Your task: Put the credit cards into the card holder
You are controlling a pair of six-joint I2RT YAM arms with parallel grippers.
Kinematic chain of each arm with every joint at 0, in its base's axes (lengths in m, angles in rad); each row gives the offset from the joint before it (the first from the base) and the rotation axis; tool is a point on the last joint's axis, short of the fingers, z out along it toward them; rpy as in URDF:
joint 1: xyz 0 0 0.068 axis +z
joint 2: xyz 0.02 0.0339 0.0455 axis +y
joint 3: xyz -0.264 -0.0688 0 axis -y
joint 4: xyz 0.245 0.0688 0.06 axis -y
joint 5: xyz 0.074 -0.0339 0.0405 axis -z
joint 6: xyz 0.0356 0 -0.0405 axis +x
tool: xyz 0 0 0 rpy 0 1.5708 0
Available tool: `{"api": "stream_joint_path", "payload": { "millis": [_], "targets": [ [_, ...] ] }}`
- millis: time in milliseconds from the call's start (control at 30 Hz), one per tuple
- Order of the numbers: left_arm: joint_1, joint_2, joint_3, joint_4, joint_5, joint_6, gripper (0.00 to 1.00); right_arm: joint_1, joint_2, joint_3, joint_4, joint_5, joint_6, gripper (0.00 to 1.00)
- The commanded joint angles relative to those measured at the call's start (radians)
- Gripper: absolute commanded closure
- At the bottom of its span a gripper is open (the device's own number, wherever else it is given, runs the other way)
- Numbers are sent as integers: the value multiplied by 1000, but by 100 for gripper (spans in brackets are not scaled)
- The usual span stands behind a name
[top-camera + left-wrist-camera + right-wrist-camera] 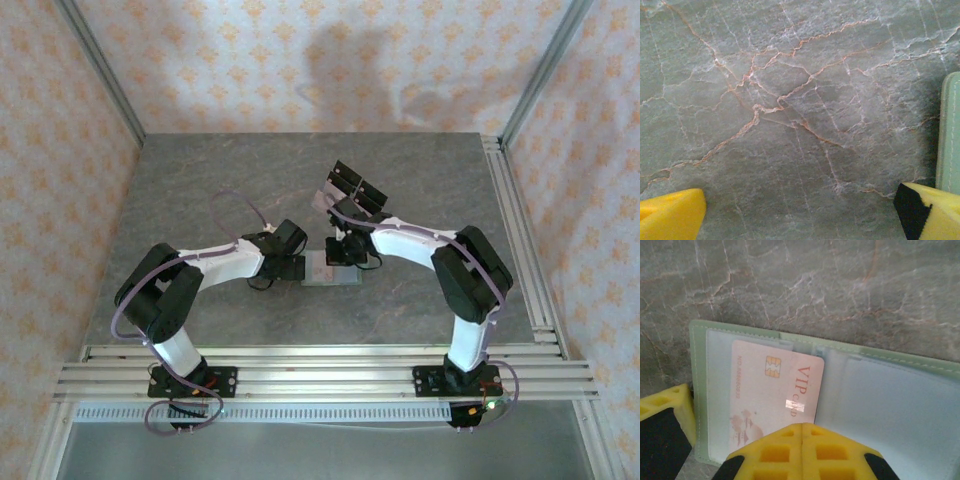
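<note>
Left pincer (pixel 797 207): yellow, spread wide
Right pincer (pixel 802 440): closed above card (pixel 765 400)
Card: pink, in wallet (pixel 699 390)'s clear sleeve (pixel 717 370)
Wallet: green, stitched, open on desk (pixel 790 100)
Desk: veined grey stone
Walls (pixel 300 60): floral paper

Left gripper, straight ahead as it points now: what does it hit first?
Probably bare table: the left gripper is open over marble. The wallet edge lies close beside one finger and might get clipped; depth is unclear.

card holder (pixel 328 272): lay flat on the grey table (pixel 200 190)
left gripper (pixel 296 268): beside its left edge
right gripper (pixel 346 254): over its far edge
black-panelled stand (pixel 352 188): farther back
</note>
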Motion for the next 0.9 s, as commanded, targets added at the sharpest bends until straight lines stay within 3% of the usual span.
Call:
{"api": "stream_joint_path", "payload": {
  "millis": [0, 867],
  "targets": [
    [1, 15, -19, 7, -7, -9, 1, -9, -14, -13, -9, 33, 6, 100],
    [2, 30, -20, 21, 5, -5, 1, 25, 119, 52, 4, -60, -3, 100]
  ]
}}
